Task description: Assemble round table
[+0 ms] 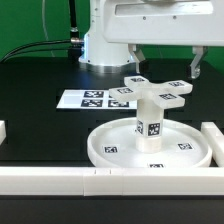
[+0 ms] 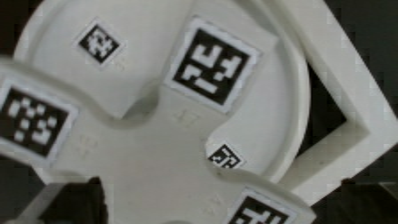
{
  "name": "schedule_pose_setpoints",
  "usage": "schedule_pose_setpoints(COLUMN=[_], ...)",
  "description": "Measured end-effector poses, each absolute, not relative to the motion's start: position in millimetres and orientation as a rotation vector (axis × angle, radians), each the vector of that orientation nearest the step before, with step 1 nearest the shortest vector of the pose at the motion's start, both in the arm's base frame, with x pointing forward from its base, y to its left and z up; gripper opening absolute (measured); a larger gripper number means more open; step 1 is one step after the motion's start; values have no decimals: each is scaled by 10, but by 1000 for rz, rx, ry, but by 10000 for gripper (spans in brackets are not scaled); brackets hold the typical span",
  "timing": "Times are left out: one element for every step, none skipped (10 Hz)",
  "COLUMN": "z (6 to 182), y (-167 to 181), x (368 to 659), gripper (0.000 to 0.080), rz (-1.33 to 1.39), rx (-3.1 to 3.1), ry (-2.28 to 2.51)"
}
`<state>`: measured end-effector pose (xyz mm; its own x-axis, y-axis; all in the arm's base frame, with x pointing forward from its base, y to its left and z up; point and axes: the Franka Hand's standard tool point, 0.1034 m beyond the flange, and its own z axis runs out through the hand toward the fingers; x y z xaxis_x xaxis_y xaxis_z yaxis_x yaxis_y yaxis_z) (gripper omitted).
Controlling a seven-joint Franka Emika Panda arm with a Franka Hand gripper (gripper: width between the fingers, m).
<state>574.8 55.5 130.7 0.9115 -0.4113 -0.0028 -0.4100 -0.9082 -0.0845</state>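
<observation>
The round rimmed disc (image 1: 105,148) lies on the black table near the front. The short post (image 1: 150,125) stands upright at its middle. The cross-shaped piece (image 1: 152,92) sits on top of the post with its tagged arms spread. My gripper (image 1: 166,62) hangs just above and behind the cross. Its light grey fingers (image 1: 196,66) are spread wide and hold nothing. The wrist view looks down at close range on the tagged arms of the cross (image 2: 214,65), with the disc (image 2: 294,120) beneath. Both fingertips show at the bottom corners there.
The marker board (image 1: 90,99) lies flat behind the disc, toward the exterior view's left. Long white border bars run along the front (image 1: 100,181) and the right (image 1: 213,140), with a short end at the left (image 1: 3,130). The robot base (image 1: 105,45) stands at the back.
</observation>
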Motion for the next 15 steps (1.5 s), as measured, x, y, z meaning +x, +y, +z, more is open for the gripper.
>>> schedule_pose_setpoints(z=[1311,1314,1330,1338,1330,1330,1329,1327,1318,1296,1272,1252,1216,1202,1204], y=[550,551,559,551,538,532,524,519,512,511,502,491,470,439,428], x=[5758,5765,5772,5775,5772,5771,5772,5770,5766,5745,5731,5742,5731,5727,5730], gripper=[649,649,649,649,649,649,649,649,649,649,649,649,649,649,649], rz=[-34,-41,-41,-38,-41,-43,-47,-50,-65,-63,-19,0,15,19,20], rx=[-3029,-3050,-3074,-3079,-3078,-3075,-3066,-3054,-3031,-3003,-2972,-2926,-2894,-2866,-2828], ry=[428,249,66,-52,-125,-211,-337,-456,-656,-814,-983,-1136,-1215,-1280,-1366])
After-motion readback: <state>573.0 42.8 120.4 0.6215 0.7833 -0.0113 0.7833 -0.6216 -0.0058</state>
